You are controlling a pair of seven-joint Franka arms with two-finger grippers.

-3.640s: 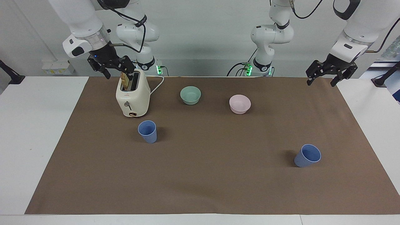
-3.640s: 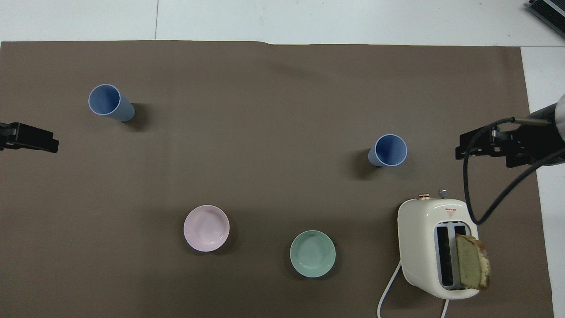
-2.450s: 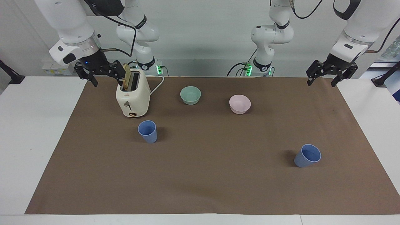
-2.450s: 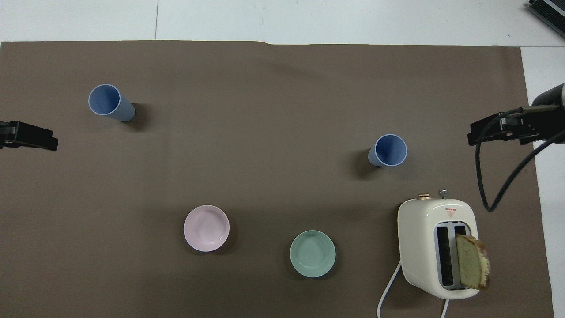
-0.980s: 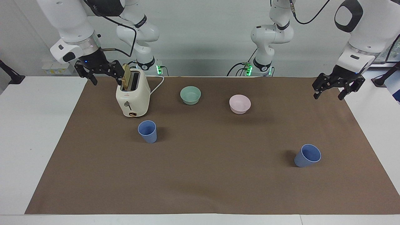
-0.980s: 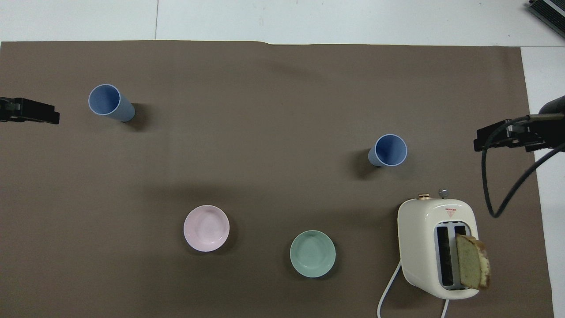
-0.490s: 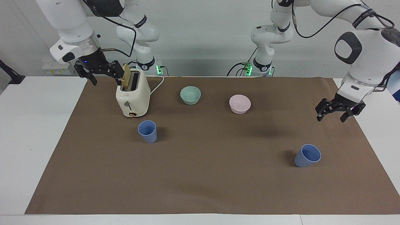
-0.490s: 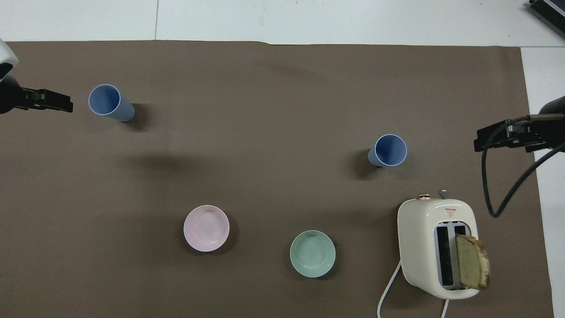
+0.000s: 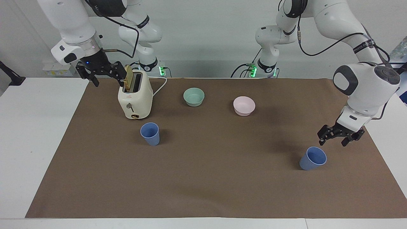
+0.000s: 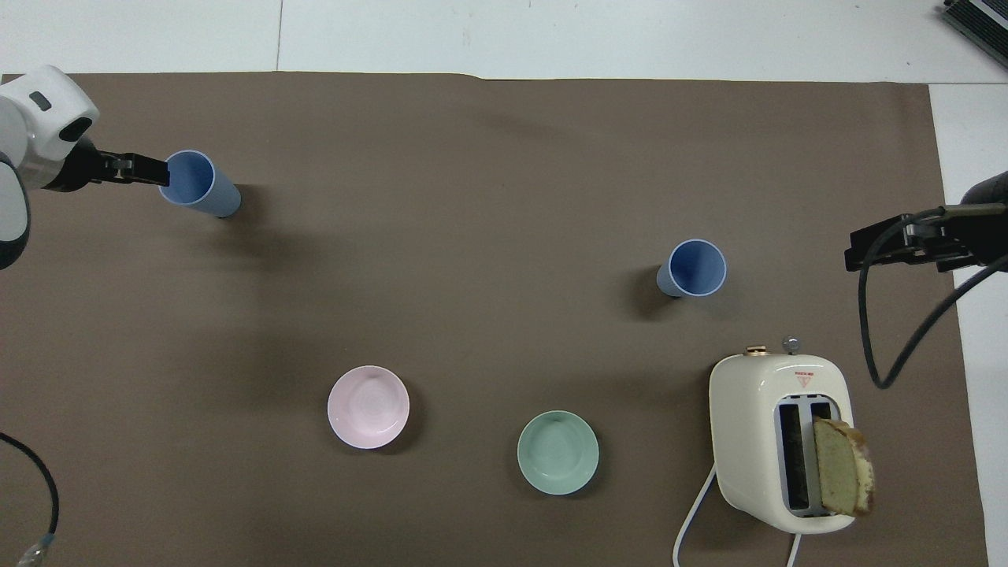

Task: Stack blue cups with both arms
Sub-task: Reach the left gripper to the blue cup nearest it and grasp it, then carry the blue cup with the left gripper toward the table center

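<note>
Two blue cups stand upright and apart on the brown mat. One cup (image 9: 313, 158) (image 10: 193, 181) is toward the left arm's end. The other cup (image 9: 150, 133) (image 10: 694, 268) stands beside the toaster, farther from the robots than it. My left gripper (image 9: 333, 140) (image 10: 150, 168) is open and empty, still well above the mat just beside the first cup's rim, not touching it. My right gripper (image 9: 108, 82) (image 10: 882, 250) is open and empty, held up beside the toaster's top at the right arm's end, where that arm waits.
A cream toaster (image 9: 135, 99) (image 10: 748, 425) with a bread slice (image 10: 841, 466) sticking out stands near the right arm's base. A mint-green bowl (image 9: 193, 96) (image 10: 557, 452) and a pink bowl (image 9: 244, 105) (image 10: 368, 406) sit nearer to the robots than the cups.
My left arm has swung down and away from the robots, bringing its open gripper from the mat's corner to beside the cup. The right gripper drew aside from the toaster, then held still.
</note>
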